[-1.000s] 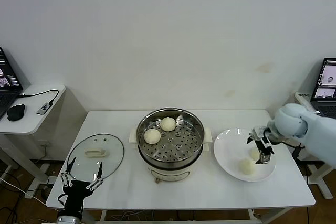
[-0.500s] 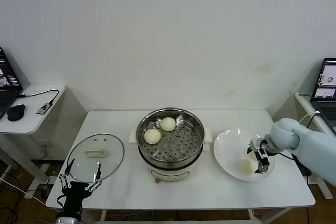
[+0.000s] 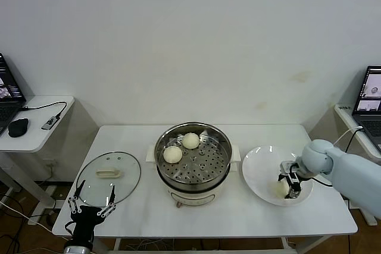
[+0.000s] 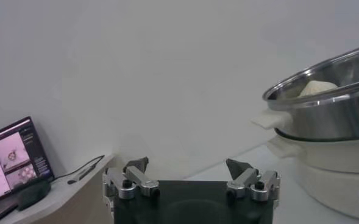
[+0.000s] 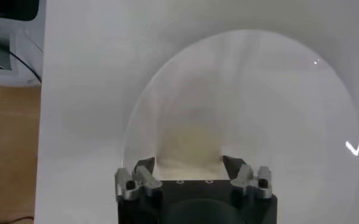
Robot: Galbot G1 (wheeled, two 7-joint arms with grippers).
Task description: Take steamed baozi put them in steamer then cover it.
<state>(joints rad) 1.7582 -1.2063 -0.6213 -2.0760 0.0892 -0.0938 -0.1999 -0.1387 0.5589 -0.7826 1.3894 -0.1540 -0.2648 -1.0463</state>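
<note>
The steamer [image 3: 192, 162] stands mid-table with two steamed baozi [image 3: 172, 154] [image 3: 190, 140] on its perforated floor. On the white plate [image 3: 259, 173] to its right lies another baozi [image 3: 280, 187]. My right gripper [image 3: 291, 184] is low over the plate, its fingers on both sides of that bun [image 5: 188, 137]; the gripper [image 5: 188, 163] is closing on it. The cover [image 3: 109, 176] lies flat on the table at the left. My left gripper [image 3: 92, 205] hangs open at the front left table edge, just in front of the cover, and holds nothing [image 4: 188, 167].
A side table on the left carries a mouse [image 3: 18, 127] and a cable. A laptop [image 3: 369, 96] stands on another table at the right. The steamer's wall [image 4: 325, 109] rises close beside the left gripper. A wall lies behind the table.
My right gripper has dropped down, and its fingers have begun to close in from wide open onto the bun. The left arm has not moved.
</note>
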